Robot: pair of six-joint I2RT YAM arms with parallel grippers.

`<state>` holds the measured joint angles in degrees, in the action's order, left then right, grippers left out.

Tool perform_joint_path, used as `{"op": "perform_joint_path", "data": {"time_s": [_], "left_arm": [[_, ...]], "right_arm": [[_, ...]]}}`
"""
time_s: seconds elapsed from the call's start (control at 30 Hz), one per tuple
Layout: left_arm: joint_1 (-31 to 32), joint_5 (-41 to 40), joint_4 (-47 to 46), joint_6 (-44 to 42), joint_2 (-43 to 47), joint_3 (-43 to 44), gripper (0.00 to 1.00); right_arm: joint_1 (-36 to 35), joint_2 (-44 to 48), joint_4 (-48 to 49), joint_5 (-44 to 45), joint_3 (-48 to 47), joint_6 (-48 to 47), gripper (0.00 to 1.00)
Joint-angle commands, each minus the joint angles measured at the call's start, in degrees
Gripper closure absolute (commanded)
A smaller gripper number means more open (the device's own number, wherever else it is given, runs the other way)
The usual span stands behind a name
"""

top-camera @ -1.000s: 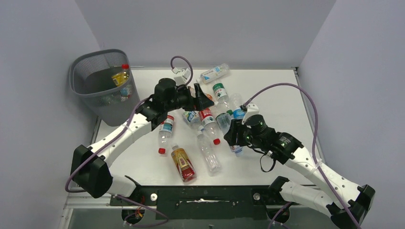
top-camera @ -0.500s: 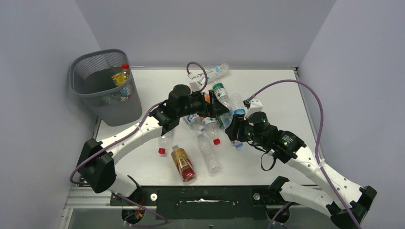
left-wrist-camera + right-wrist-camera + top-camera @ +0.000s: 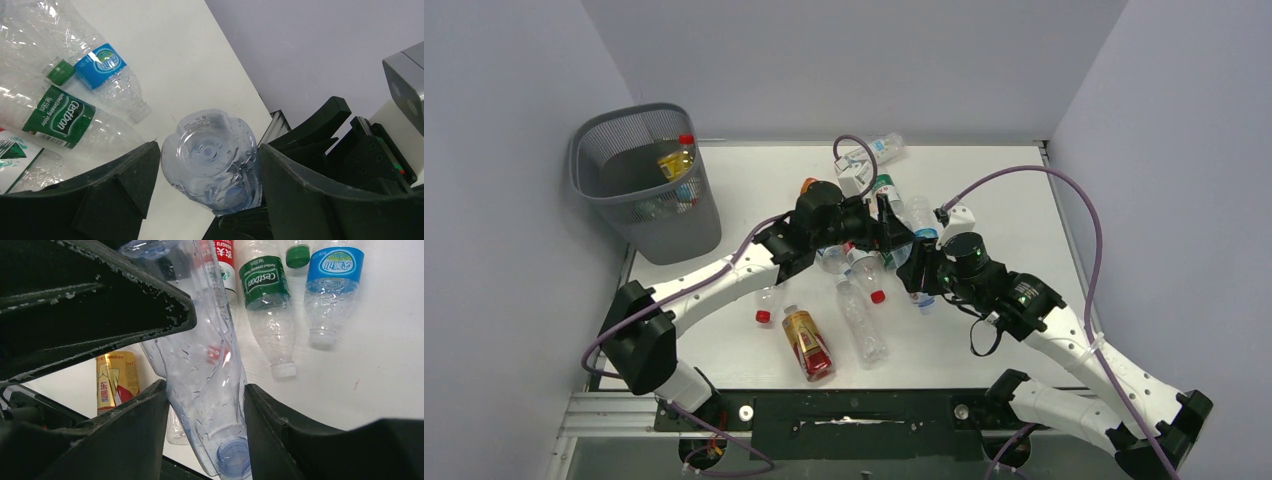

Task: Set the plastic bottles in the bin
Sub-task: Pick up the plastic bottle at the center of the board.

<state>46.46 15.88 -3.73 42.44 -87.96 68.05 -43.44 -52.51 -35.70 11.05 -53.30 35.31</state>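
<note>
My right gripper (image 3: 921,277) (image 3: 205,387) is shut on a clear plastic bottle with a blue cap (image 3: 210,375), holding it near the neck above the table. My left gripper (image 3: 898,236) (image 3: 209,150) is open, its jaws close on either side of that bottle's base (image 3: 210,160). Other bottles lie under both grippers: a green-label one (image 3: 57,117) (image 3: 264,282) and a blue-label one (image 3: 102,65) (image 3: 332,270). The dark wire-mesh bin (image 3: 649,215) stands at the far left, holding a yellow bottle with a red cap (image 3: 676,158).
An amber-and-red bottle (image 3: 808,343), a clear bottle (image 3: 861,322) and a red-capped clear bottle (image 3: 767,300) lie near the front. Another bottle (image 3: 874,152) lies by the back wall. Purple cables arch over both wrists. Walls close in the table on three sides.
My left arm has swung right from the table's middle to the right gripper, bringing its jaws around the held bottle's base. The right gripper has lifted slightly toward it.
</note>
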Motion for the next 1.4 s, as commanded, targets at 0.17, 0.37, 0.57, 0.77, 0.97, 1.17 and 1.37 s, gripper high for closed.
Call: {"op": "perform_joint_path", "data": {"time_s": [0.17,0.37,0.57,0.77,0.97,1.17,1.37], "left_arm": [[0.6,-1.9,-1.5,-1.3,-1.9,5.0,0.58],[0.6,-1.7,-1.3,-1.4,-2.0,5.2,0.65],[0.6,-0.9,-1.1,-1.3,-2.9,5.4,0.67],[0.6,-1.1,-0.5,-1.9,-4.2,6.5,0.69],[0.6,-2.9,2.3,-3.9,-4.2,7.6,0.69],[0.4,-3.9,4.0,-5.5,-4.4,8.4,0.69],[-0.8,-4.7,5.4,-6.8,-4.4,8.9,0.69]], "right_arm": [[0.4,2.6,4.3,0.9,-2.6,-0.6,0.54],[0.4,3.2,4.4,0.7,-1.8,0.0,0.52],[0.4,4.2,5.2,0.6,0.0,0.7,0.46],[0.4,4.2,5.0,0.9,0.3,0.5,0.4],[0.4,4.3,4.7,1.7,0.7,0.7,0.15],[0.8,4.7,4.0,2.6,1.3,1.2,0.05],[1.1,5.5,3.1,3.2,1.2,1.5,0.03]]}}
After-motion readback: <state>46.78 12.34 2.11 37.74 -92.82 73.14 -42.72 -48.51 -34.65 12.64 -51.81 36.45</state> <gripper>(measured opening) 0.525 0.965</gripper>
